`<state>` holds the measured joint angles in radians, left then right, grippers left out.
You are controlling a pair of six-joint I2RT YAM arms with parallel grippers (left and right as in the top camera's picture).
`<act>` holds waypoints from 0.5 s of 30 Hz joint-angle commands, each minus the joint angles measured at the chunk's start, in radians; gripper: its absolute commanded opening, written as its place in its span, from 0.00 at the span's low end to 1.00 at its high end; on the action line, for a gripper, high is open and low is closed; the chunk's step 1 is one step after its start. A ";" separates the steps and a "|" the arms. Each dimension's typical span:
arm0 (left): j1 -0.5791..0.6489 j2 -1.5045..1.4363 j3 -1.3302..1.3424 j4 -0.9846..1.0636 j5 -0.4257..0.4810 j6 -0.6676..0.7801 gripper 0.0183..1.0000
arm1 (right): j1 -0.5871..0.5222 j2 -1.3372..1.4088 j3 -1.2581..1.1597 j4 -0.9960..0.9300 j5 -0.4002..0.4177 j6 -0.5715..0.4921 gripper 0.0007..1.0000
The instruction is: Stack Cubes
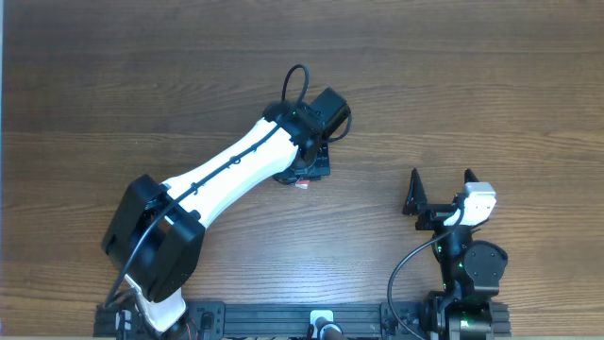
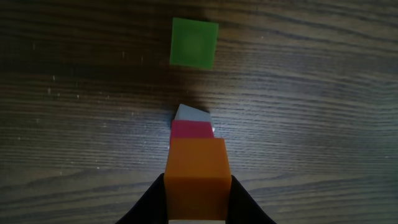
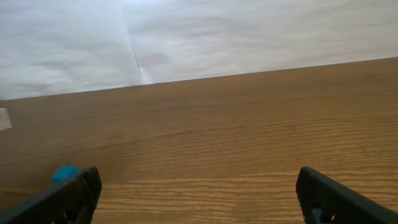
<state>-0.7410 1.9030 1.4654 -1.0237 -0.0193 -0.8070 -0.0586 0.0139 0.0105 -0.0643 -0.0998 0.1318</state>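
An orange cube is gripped by the left fingers over a red cube stacked on a grey cube, with a green cube lying apart on the bench, so square lowering and release seem called for, while the right fingers are held open.

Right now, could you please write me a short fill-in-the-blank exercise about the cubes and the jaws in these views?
1. The left arm's jaws are shut on the ____ cube.
2. The lone cube on the table, apart from the rest, is ____.
3. The right arm's jaws are ____, with nothing between them.
Missing words: orange; green; open.
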 commanded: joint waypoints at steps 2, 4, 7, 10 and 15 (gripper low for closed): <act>0.005 0.009 0.014 -0.005 -0.008 0.018 0.02 | -0.006 -0.007 -0.005 -0.003 -0.008 0.002 0.99; 0.005 0.009 0.014 -0.011 -0.008 0.018 0.02 | -0.006 -0.007 -0.005 -0.003 -0.008 0.002 0.99; 0.005 0.011 0.014 -0.013 -0.008 0.018 0.02 | -0.006 -0.007 -0.005 -0.003 -0.008 0.002 0.99; 0.005 0.014 0.014 -0.013 -0.008 0.018 0.02 | -0.006 -0.007 -0.005 -0.003 -0.008 0.002 0.99; 0.005 0.027 0.014 -0.013 -0.008 0.018 0.02 | -0.006 -0.007 -0.005 -0.003 -0.008 0.002 0.99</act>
<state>-0.7410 1.9045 1.4654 -1.0332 -0.0193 -0.8040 -0.0586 0.0139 0.0105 -0.0643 -0.0998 0.1314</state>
